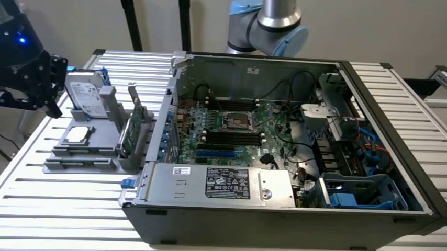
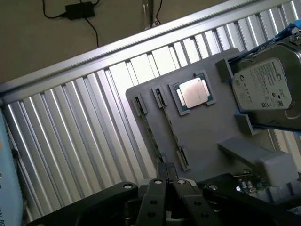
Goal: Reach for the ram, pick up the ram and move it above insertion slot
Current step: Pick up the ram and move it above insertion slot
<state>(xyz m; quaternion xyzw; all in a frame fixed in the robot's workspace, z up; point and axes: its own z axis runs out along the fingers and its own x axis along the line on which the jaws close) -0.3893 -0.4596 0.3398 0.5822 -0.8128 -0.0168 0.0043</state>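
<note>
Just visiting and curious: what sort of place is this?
Probably a robotics lab bench for computer assembly: an opened computer case, a hard drive on a grey holder, and a robot arm.

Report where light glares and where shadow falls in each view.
Exterior view: the table slats shine pale, the inside of the computer case darkens toward the exterior view's right, and a small blue light glows. Wrist view: the processor and the table slats throw back bright glare, and the floor is dim.
</note>
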